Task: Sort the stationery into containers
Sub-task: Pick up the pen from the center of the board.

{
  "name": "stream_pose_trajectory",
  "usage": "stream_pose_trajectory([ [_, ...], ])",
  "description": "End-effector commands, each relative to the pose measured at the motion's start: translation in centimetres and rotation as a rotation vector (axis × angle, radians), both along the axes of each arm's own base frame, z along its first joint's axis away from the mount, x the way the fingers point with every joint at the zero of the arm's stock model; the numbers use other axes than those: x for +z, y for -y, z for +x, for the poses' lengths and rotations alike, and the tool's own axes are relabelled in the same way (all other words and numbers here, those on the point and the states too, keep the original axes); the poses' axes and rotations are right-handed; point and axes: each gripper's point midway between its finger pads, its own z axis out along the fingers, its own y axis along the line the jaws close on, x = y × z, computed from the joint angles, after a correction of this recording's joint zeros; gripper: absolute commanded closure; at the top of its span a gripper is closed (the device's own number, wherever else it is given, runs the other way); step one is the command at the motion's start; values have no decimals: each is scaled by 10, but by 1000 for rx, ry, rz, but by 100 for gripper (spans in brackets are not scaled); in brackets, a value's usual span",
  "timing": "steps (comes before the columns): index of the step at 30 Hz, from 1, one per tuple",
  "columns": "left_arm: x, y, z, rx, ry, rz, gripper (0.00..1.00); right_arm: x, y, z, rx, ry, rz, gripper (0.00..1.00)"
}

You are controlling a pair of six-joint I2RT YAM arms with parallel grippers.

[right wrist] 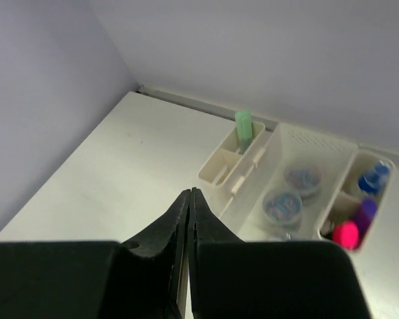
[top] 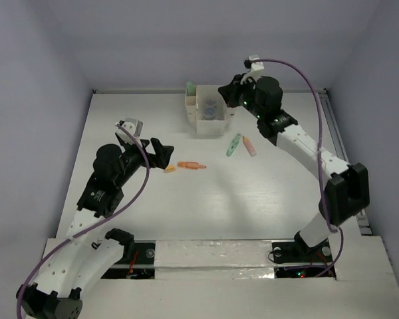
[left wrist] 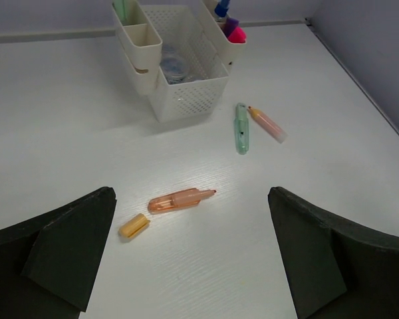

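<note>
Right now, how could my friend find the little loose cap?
Start at the white organizer at the back, then come forward to the orange marker. The cap lies just left of it, not touching. It is a short yellow-orange stub, far shorter than the marker.

Readable text, labels, brands, numbers, signs: none legible in any view.

Faint white marks sit on the black housing of the left arm (top: 98, 194), too small to make out. The lids of the round tubs (right wrist: 304, 178) in the middle compartment of the white organizer (right wrist: 319, 141) carry a bluish pattern, too blurred to read as lettering. The barrels of the orange marker (left wrist: 176, 200), the mint green marker (left wrist: 241, 128) and the peach marker (left wrist: 267, 124) show no print that can be read at this sharpness.
</note>
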Motion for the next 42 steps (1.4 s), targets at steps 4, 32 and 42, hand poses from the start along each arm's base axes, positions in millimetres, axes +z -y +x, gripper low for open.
stream_pose_trajectory([
  [4, 27, 27, -16, -169, 69, -101, 1, -87, 61, -42, -167, -286, -95, 92],
  [32, 39, -19, -23, 62, 139, -76, 1, -201, -71, -98, 273, -456, -464, 54],
  [42, 36, -12, -23, 18, 123, -74, 1, -215, 115, -35, -250, -600, -439, 45],
])
